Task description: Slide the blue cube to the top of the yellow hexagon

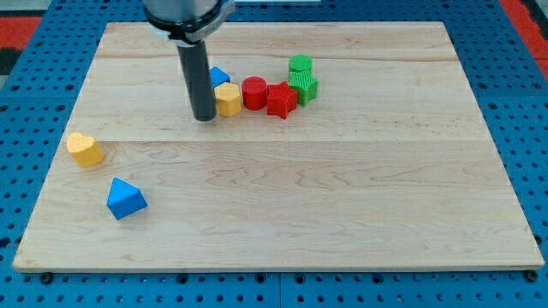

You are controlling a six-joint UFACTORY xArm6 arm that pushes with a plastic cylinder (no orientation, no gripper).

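Nearest block: a blue triangular block [126, 198] is seen at the view's lower left on the wooden board [342, 205].
Beside it: a yellow heart-shaped block [85, 149] lies just above and to the left.
My tip [205, 117]: no claw is fitted, so nothing is held; the rod's end is set just left of the yellow hexagon [228, 99], contact cannot be told.
Blue cube [219, 77]: partly hidden behind the rod, at the hexagon's upper left.
Row to the right: a red cylinder [254, 92], a red star-like block [280, 100], and two green blocks [302, 79] are crowded together.
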